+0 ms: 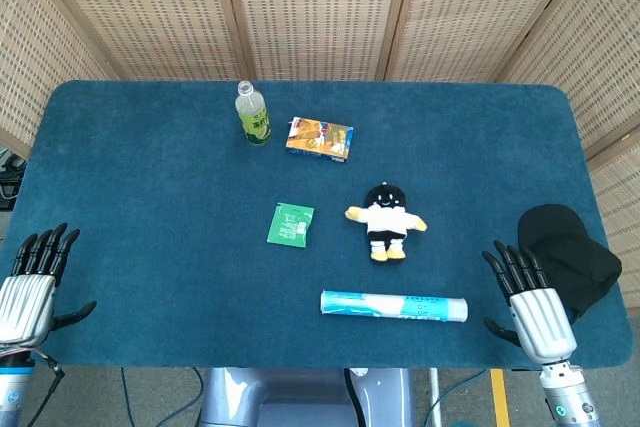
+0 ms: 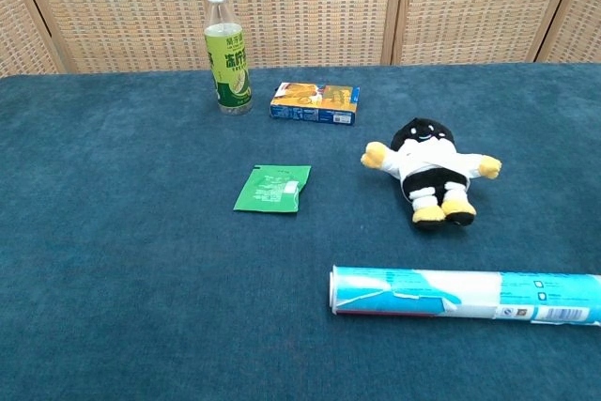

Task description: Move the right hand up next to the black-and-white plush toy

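The black-and-white plush toy (image 1: 385, 220) (image 2: 429, 169) lies on its back near the middle of the blue table, yellow arms spread and yellow feet toward me. My right hand (image 1: 528, 302) hovers flat at the table's near right edge, fingers apart and empty, well to the right of the toy and nearer to me. At the near left corner my left hand (image 1: 32, 282) is also flat with spread fingers, holding nothing. Neither hand shows in the chest view.
A light-blue tube (image 1: 394, 306) (image 2: 465, 296) lies between the toy and the near edge. A green packet (image 1: 290, 224) sits left of the toy. A bottle (image 1: 253, 114) and a blue-orange box (image 1: 320, 138) stand farther back. A black cloth (image 1: 566, 255) lies beside my right hand.
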Controlling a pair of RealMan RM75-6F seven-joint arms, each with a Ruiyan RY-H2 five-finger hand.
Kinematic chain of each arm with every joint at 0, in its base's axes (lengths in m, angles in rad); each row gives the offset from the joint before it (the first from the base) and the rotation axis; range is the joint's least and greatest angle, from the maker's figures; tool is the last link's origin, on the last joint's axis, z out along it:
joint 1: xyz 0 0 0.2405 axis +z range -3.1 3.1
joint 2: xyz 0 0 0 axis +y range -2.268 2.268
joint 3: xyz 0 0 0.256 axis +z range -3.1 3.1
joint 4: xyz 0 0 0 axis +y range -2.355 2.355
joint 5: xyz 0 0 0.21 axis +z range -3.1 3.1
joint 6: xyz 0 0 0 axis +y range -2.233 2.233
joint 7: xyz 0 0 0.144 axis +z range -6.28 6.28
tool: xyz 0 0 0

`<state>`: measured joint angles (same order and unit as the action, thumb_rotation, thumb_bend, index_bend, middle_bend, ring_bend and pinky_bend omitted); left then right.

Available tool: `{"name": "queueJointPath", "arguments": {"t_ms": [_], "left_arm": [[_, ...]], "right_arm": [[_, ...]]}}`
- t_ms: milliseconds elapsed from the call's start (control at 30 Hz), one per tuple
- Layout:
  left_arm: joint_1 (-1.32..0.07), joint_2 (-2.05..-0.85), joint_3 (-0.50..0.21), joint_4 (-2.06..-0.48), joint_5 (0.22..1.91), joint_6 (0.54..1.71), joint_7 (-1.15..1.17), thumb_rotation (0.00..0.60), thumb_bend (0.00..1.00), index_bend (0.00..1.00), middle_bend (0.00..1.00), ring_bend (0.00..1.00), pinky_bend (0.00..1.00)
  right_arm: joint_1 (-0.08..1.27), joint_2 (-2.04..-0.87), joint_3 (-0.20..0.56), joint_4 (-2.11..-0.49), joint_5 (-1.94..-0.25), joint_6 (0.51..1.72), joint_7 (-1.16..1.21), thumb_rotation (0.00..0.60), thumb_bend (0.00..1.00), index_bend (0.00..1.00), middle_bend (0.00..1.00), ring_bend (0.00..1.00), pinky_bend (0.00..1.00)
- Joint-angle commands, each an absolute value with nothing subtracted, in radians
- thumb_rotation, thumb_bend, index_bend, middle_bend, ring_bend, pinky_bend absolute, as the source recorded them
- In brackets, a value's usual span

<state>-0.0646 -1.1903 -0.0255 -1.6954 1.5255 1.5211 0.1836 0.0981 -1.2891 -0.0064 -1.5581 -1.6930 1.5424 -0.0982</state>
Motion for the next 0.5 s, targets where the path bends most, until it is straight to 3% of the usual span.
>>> {"name": "queueJointPath", "arguments": {"t_ms": [33,500], "left_arm": [[-0.064,-1.189,-0.026,-1.696,1.524,1.523,0.182,0.6,0.03,0.0,0.0,0.0,0.0],[-0.061,-1.186,-0.026,-1.703,1.527,1.527,0.184,0.6,0.03,0.0,0.0,0.0,0.0]], "right_arm": [[0.098,-1.29,-0.007,-1.558,-1.692,1.541,-0.097,0.6,0.0,0.0,0.0,0.0,0.0],[0.102,-1.294,-0.004,-1.554,-1.691,1.537,-0.084,0.6,0.0,0.01,0.0,0.0,0.0]]}}
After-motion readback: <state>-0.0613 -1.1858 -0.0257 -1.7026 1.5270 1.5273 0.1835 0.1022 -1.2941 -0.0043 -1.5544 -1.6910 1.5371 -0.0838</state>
